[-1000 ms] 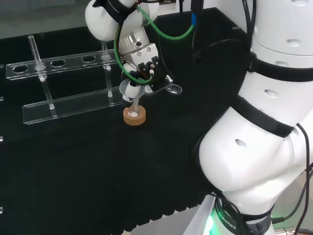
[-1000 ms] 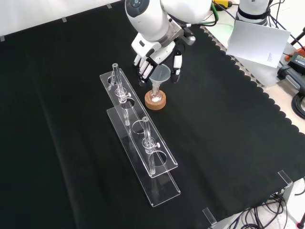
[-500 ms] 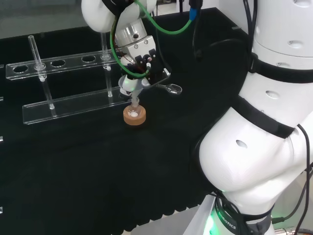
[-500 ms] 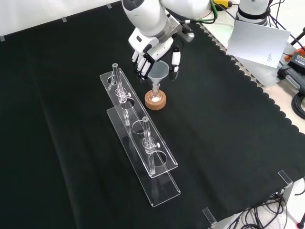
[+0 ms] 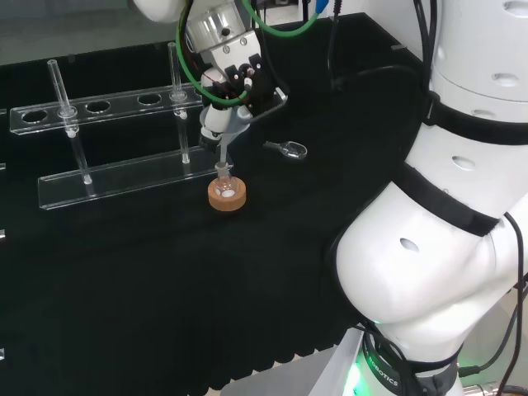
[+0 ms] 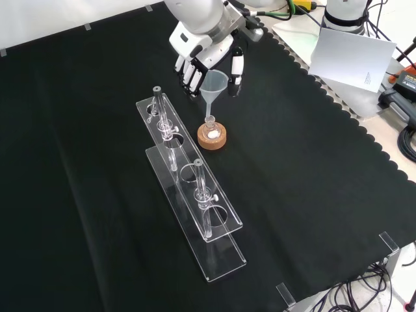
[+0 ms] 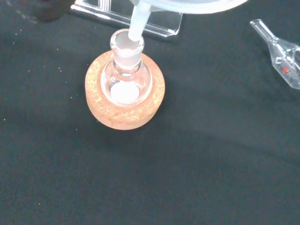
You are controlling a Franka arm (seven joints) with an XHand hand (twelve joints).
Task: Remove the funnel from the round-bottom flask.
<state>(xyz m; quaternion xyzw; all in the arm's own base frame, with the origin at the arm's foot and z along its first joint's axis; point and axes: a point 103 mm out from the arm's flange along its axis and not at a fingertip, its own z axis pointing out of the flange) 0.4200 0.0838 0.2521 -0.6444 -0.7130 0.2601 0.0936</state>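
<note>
This looks like a laboratory bench. A black cloth (image 6: pixel 312 195) with a scalloped edge covers it, and an empty clear plastic rack stands near the cloth's middle. A small round flask (image 7: pixel 125 83) sits in a cork ring (image 7: pixel 124 112). Cables (image 6: pixel 406 140), probably for instruments, trail beyond the cloth's right edge.

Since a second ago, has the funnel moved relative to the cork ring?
Yes. In the front view the funnel, held in the hand, has risen away from the cork ring; its stem tip is still at the flask mouth.
</note>
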